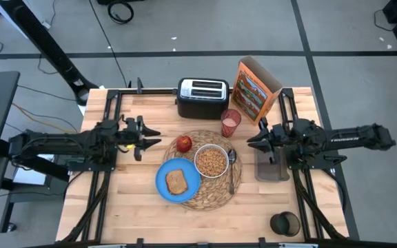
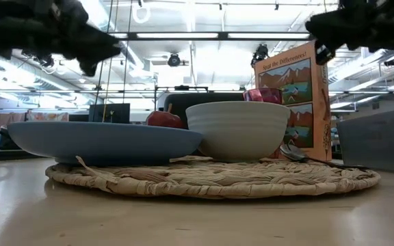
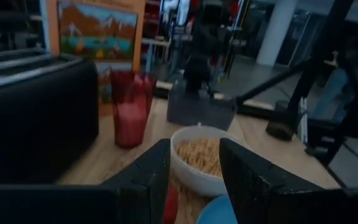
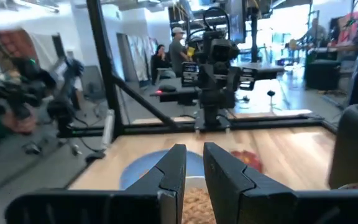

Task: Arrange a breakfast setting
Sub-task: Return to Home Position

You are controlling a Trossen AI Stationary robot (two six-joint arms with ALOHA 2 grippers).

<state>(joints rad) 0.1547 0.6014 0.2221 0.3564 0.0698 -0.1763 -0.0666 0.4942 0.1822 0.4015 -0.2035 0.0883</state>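
A round woven placemat (image 1: 212,196) lies mid-table. On it sit a blue plate (image 1: 165,180) bearing a toast slice (image 1: 176,182), a white bowl (image 1: 211,161) of cereal, and a red apple (image 1: 184,143) at its far left rim. A spoon (image 1: 231,169) lies right of the bowl. The pink cup (image 1: 230,122) stands on the table just beyond the mat. My left gripper (image 1: 156,138) hovers left of the apple, open and empty, pointing level at the bowl (image 3: 197,163). My right gripper (image 1: 249,140) hovers right of the cup with a narrow gap, empty.
A black toaster (image 1: 202,96) and a cereal box (image 1: 256,88) stand at the far edge. A grey bin (image 1: 272,169) sits under my right arm, and a dark round cup (image 1: 285,223) near the right front corner. People show in the room beyond.
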